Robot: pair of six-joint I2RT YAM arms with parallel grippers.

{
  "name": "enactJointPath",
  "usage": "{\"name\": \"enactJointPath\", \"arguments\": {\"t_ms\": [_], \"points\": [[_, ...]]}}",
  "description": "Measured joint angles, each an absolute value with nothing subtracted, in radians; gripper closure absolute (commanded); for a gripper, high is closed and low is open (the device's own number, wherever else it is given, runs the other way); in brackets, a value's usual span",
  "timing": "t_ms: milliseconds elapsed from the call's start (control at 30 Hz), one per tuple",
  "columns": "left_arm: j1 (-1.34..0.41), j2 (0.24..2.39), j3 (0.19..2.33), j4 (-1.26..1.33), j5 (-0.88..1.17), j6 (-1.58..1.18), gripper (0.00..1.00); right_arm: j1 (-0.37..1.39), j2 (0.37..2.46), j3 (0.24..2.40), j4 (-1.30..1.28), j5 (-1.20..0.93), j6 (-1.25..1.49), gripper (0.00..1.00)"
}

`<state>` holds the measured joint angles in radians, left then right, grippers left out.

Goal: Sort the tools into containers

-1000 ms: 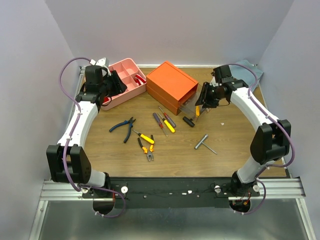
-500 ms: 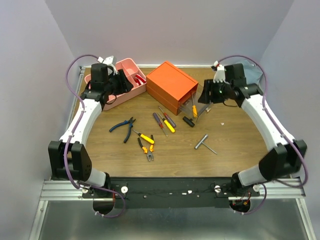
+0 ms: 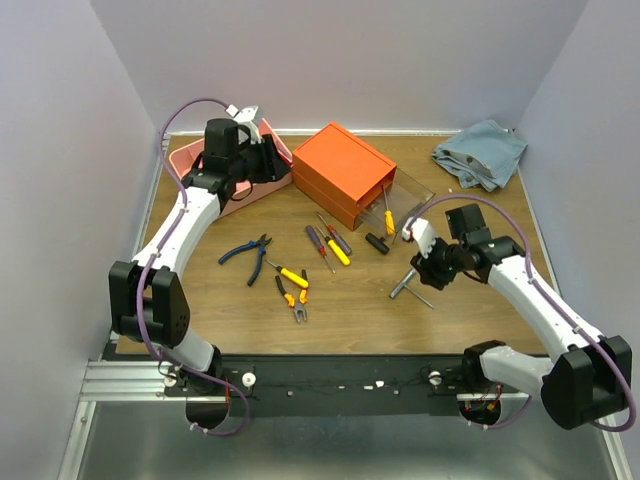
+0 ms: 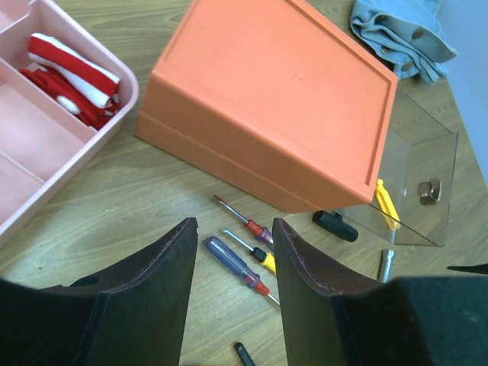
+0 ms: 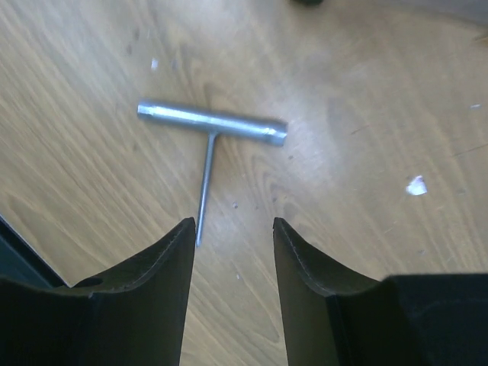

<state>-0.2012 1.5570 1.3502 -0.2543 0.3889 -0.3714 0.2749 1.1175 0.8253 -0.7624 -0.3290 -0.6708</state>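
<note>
The right gripper [image 5: 233, 227] is held spread and empty over the silver T-shaped wrench [image 5: 212, 123] — lying flat toward the near right. The left gripper [image 4: 235, 227] is likewise spread — nothing held — beside the orange box [image 4: 274, 99].

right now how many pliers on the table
2: blue-handled pliers left of centre; orange-handled pliers just to their right. The red-and-white thing in the pink tray is a cloth.
</note>
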Motion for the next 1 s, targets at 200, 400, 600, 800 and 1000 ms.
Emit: {"name": "enactJointPath", "arguments": {"t_ms": [200,400,600,800,1000], "points": [[-0.227,1.556,1.348,-0.254,0.391,-0.358,0.46,0.292,1.116,0.715,-0.712,-0.302,-0.812,0.5],[-0.229,1.538,1.316,-0.257,0.385,-0.35,0.46,0.358,1.207,0.693,-0.643,-0.283,-0.846,0.54],[-0.229,1.521,1.29,-0.257,0.374,-0.34,0.46,0.418,1.266,0.683,-0.613,-0.27,-0.844,0.54],[-0.229,1.512,1.269,-0.257,0.368,-0.336,0.46,0.458,1.317,0.68,-0.588,-0.259,-0.835,0.55],[-0.229,1.489,1.251,-0.256,0.362,-0.328,0.46,0.459,1.357,0.679,-0.584,-0.264,-0.839,0.58]]}}
